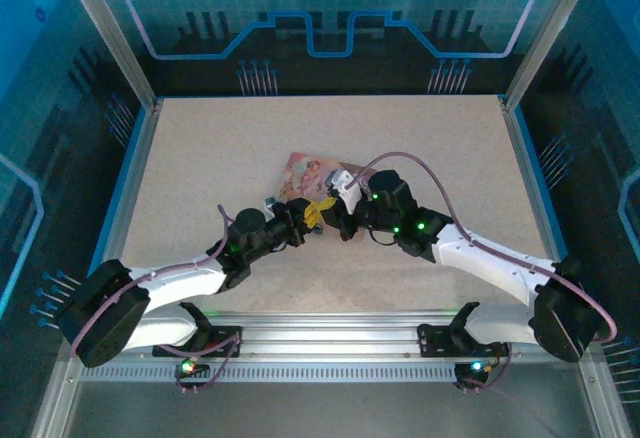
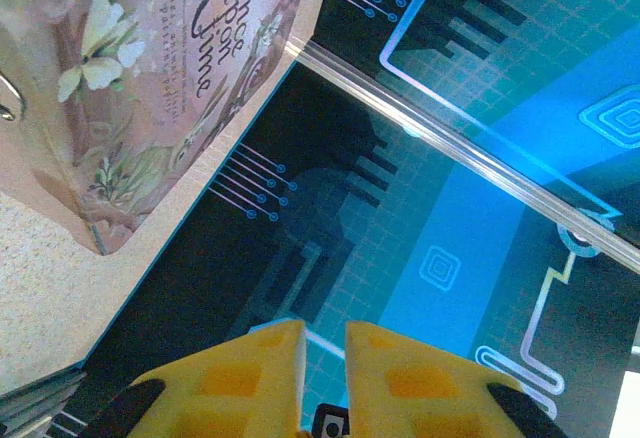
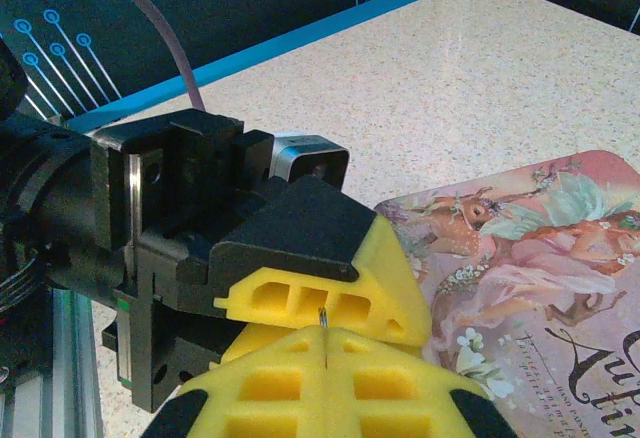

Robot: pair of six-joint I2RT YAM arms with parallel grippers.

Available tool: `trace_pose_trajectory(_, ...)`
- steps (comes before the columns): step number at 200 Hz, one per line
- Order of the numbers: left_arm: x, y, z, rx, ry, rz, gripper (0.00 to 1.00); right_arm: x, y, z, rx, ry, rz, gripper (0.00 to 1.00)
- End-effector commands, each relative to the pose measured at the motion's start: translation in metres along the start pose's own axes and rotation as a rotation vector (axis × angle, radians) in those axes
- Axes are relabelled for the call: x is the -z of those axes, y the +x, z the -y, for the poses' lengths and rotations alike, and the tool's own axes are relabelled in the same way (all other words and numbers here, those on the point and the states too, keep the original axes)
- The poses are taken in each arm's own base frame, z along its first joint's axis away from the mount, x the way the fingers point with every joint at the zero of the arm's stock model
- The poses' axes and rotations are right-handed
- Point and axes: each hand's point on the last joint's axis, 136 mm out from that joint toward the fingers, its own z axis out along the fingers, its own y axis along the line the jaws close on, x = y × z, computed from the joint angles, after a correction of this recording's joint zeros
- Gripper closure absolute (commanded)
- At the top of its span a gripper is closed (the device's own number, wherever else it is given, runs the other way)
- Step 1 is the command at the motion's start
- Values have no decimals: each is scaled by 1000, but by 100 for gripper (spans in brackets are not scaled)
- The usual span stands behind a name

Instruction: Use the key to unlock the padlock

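While the right gripper (image 3: 325,353) pinches what seems the key (image 3: 323,318), the left gripper (image 2: 324,343) brings its narrow fingers (image 2: 265,373) against it, perhaps to take over.

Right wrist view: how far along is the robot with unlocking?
Early. Done: both arms meet at the pink tin. In hand: the right end effector is shut on a thin metal sliver, probably the key, with the left end effector nearly closed beside it. Still to do: I cannot tell the padlock's state, so inserting and turning the key look undone.
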Motion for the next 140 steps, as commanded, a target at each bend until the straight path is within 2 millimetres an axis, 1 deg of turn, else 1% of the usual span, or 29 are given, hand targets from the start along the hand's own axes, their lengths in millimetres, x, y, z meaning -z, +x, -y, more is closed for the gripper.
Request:
trace_pose_trajectory(1, 0, -1, -1, 7, 16, 1, 82, 5, -6, -6, 0, -9, 36, 100)
trace_pose_trajectory(38, -2, -1, -4, 7, 10, 0, 84, 6, -7, -5, -1, -7, 40, 100)
trace_pose_trajectory(86, -3, -1, -4, 8, 11, -2, 92, 6, -4, -5, -3, -6, 35, 100)
trace_pose_trajectory(109, -3, -2, -4, 1, 12, 1, 100, 7, -3, -4, -6, -4, 32, 100)
trace_pose_trajectory(129, -3, 0, -2, -43, 18, -1, 100, 11, -4, -1, -23, 2, 40, 100)
trace_pose_trajectory(140, -4, 2, 3, -96, 23, -2, 100, 14, -5, 1, -43, 1, 50, 91)
